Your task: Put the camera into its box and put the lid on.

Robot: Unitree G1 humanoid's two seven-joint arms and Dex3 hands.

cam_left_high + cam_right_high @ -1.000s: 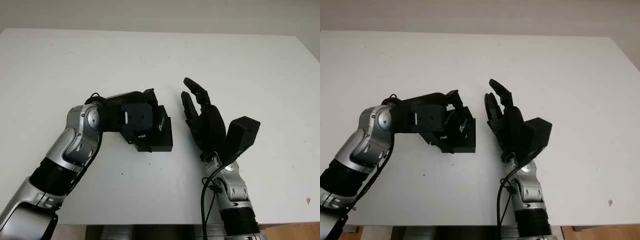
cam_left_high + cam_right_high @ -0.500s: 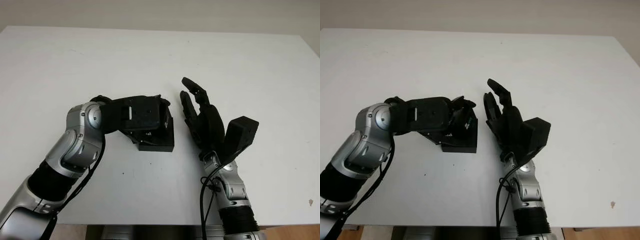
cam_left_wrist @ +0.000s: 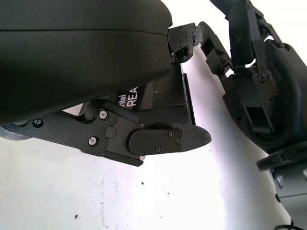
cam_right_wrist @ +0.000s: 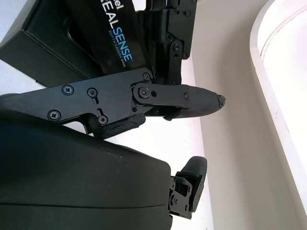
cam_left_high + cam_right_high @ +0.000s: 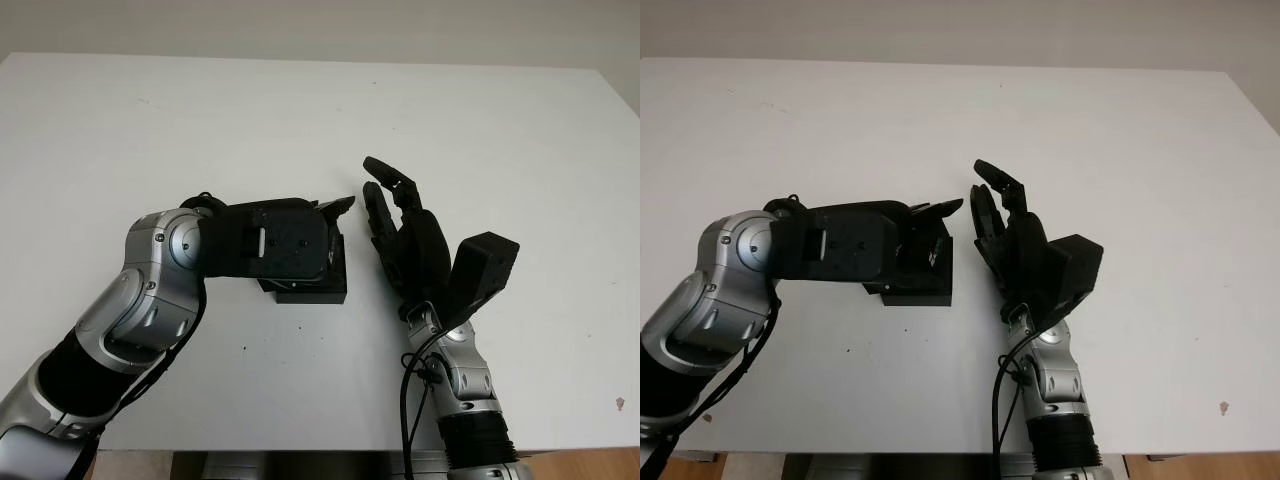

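Both hands unclenched: left hand (image 5: 300, 240) now flatter over box (image 5: 318, 285), right hand (image 5: 405, 235) unmoved.

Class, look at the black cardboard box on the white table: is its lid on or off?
Cannot tell. The left hand covers the black cardboard box, hiding its top.

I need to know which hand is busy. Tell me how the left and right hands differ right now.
The left hand lies over the black box on the table, reaching in sideways from the left; the right hand stands apart, to the right of the box. The left hand covers the box top, while the right hand is upright, open and holds nothing. Both are black, on silver arms.
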